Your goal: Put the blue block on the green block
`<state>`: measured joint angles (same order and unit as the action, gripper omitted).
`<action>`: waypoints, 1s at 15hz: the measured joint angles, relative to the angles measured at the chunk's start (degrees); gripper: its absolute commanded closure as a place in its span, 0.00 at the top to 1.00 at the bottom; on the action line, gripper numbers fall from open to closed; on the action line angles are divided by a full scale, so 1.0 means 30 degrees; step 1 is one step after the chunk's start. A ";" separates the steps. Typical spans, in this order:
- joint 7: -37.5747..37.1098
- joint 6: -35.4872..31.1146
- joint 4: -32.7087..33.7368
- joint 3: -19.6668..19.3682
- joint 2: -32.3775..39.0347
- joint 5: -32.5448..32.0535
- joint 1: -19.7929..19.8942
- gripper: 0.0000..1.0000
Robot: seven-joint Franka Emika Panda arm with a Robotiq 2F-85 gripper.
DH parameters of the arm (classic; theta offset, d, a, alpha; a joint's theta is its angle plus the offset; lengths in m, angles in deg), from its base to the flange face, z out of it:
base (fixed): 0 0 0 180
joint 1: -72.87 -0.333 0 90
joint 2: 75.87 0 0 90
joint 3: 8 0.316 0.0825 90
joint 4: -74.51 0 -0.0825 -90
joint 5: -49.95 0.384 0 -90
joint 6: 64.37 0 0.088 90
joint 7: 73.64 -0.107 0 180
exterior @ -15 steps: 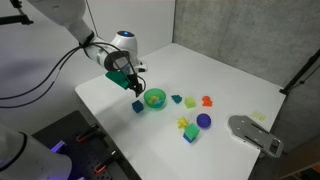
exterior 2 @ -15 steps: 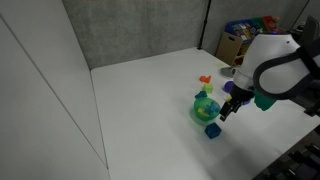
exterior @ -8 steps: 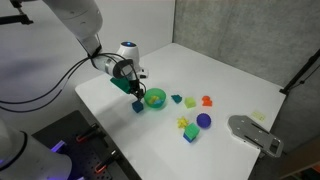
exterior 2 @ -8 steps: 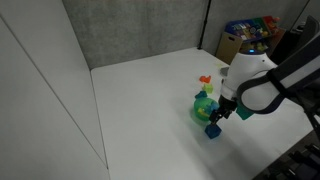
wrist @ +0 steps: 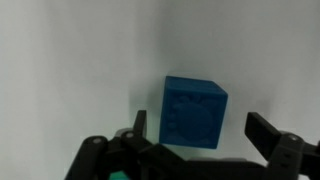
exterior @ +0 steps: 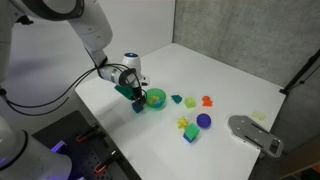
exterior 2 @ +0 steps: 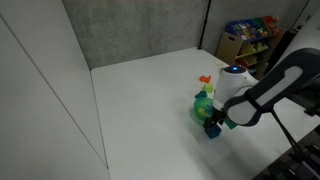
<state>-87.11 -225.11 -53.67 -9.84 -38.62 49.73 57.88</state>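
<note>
The blue block [wrist: 193,112] is a small dark-blue cube on the white table, and it fills the middle of the wrist view. It also shows in both exterior views [exterior: 137,106] [exterior 2: 212,130]. My gripper [wrist: 200,132] is open, low over the block, with one finger on each side of it. In the exterior views the gripper [exterior: 133,97] [exterior 2: 216,121] sits just above the block, beside the green bowl [exterior: 155,98]. The green block [exterior: 190,133] stands apart near the table's front, next to a blue-purple ball [exterior: 203,121].
Small pieces lie beyond the bowl: teal [exterior: 176,99], yellow-green [exterior: 190,101] and orange [exterior: 206,101]. A grey device [exterior: 255,133] rests at the table's edge. The bowl [exterior 2: 204,108] stands beside my gripper. Boxes [exterior 2: 245,40] stand behind the table.
My gripper has come down and moved slightly toward the blue block, from above the bowl's side to right over the block. The block and the other pieces have not moved.
</note>
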 measured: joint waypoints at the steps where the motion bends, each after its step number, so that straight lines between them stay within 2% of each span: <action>1: -0.0003 -0.0014 0.0269 -0.0029 0.0407 0.0000 -0.0068 0.75; 2: -0.0003 -0.0033 0.0515 -0.0063 0.0783 0.0000 -0.0138 0.73; 6: -0.0003 -0.0049 0.1275 -0.0113 0.1676 0.0000 -0.0333 0.40; 8: -0.0002 -0.0046 0.1416 -0.0084 0.1658 0.0000 -0.0371 0.30; 12: 0.0009 0.0276 0.1458 0.0123 0.1017 0.0000 -0.0398 0.27; 15: 0.0014 0.1304 0.1480 0.0271 -0.0016 0.0000 -0.0400 0.27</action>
<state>-87.07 -221.20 -49.23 -9.02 -38.66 49.73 56.68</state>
